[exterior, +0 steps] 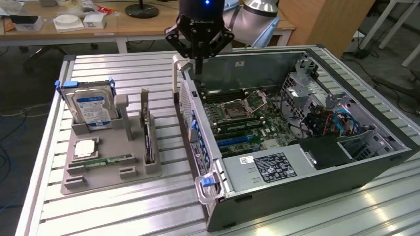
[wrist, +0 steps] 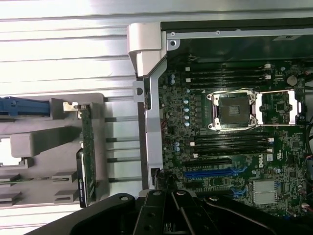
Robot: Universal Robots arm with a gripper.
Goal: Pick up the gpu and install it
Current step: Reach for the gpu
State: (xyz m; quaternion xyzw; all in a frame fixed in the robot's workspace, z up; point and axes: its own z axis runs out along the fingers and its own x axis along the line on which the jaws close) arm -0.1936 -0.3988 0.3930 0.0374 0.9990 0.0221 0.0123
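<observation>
Closest to the wrist camera, the black gripper [wrist: 168, 223] is clenched, and nothing can be seen in its grasp. In the exterior view the gripper [exterior: 198, 66] hangs above the rear wall of the open computer case [exterior: 315, 177], near that wall's far corner. Inside the case lies the motherboard [exterior: 249, 118]. The wrist view shows its bare processor socket [wrist: 234, 110] and 1 blue expansion slot [wrist: 208, 174].

The gpu [exterior: 149, 142] is not in the case. It stands on its long edge in a slot of the grey tray [exterior: 111, 177], which sits on the slatted metal counter [exterior: 118, 69] to the exterior view's left of the case. In the wrist view the gpu [wrist: 88, 147] is seen edge-on, well apart from the gripper. On the same tray, a hard drive [exterior: 94, 109] with a blue-white label stands upright, and a green memory stick [exterior: 108, 160] stands on its long edge.
</observation>
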